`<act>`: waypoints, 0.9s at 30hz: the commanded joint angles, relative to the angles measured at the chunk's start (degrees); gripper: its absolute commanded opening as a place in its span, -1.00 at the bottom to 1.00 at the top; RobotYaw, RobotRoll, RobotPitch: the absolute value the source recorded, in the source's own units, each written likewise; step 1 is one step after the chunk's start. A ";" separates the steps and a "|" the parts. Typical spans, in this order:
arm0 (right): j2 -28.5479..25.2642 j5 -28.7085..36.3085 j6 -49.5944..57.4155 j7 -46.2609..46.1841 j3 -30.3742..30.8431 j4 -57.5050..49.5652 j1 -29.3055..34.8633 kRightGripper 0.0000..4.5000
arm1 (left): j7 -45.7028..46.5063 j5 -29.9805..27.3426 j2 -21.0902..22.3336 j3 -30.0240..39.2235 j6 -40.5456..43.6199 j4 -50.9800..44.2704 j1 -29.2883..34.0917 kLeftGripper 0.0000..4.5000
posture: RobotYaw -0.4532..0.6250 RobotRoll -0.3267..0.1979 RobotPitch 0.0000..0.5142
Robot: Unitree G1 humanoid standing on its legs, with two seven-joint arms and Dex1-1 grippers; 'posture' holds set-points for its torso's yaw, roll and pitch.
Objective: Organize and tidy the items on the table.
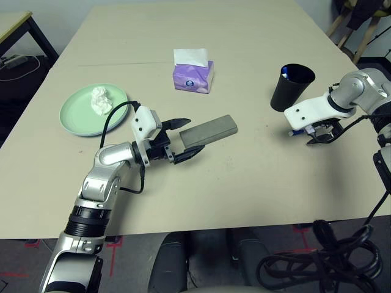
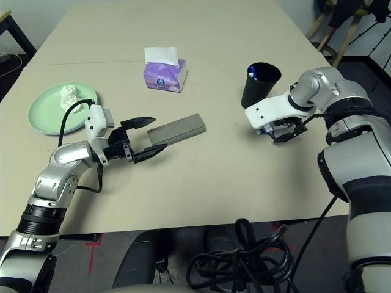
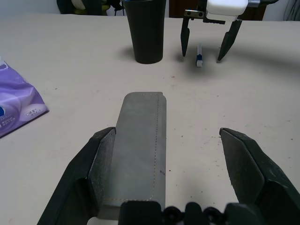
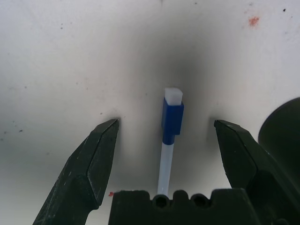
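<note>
A grey glasses case (image 1: 211, 131) lies mid-table, and my left gripper (image 1: 190, 137) stands open around its near end, one finger (image 3: 101, 154) close against its side. By the right edge a blue pen (image 4: 171, 117) lies flat between the open fingers of my right gripper (image 1: 322, 133), which points down at the table. Just behind that gripper a black cup (image 1: 292, 86) stands upright with something blue inside. At the left, a pale green plate (image 1: 79, 116) holds a crumpled white tissue wad (image 1: 101, 99).
A purple tissue box (image 1: 193, 74) stands at the back centre of the beige table (image 1: 244, 183). A smaller desk (image 1: 18, 24) is off the far left corner. Black cables (image 1: 324, 256) lie on the floor at the near right.
</note>
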 commanded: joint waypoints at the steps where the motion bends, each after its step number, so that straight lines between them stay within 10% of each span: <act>1: 0.09 0.30 -0.67 0.94 -0.81 1.14 -0.09 0.98 | -0.13 -0.15 0.68 -0.01 0.05 -0.97 0.15 1.00 | 0.11 0.25 -0.17; 6: 0.46 0.56 -0.13 2.97 -1.23 1.37 0.09 0.98 | -0.39 -0.07 0.96 -0.02 -0.21 -0.83 0.01 1.00 | 0.11 0.25 -0.16; 18: 0.36 2.99 1.79 10.07 -3.86 0.93 -0.53 -0.88 | -1.29 0.81 1.03 -0.69 -2.41 0.87 -1.48 1.00 | 0.09 0.25 -0.18; 27: 0.37 9.23 7.55 17.44 -9.75 0.72 -1.10 -0.88 | -2.39 1.32 0.72 -0.99 -3.78 4.23 -4.04 1.00 | 0.05 0.25 -0.32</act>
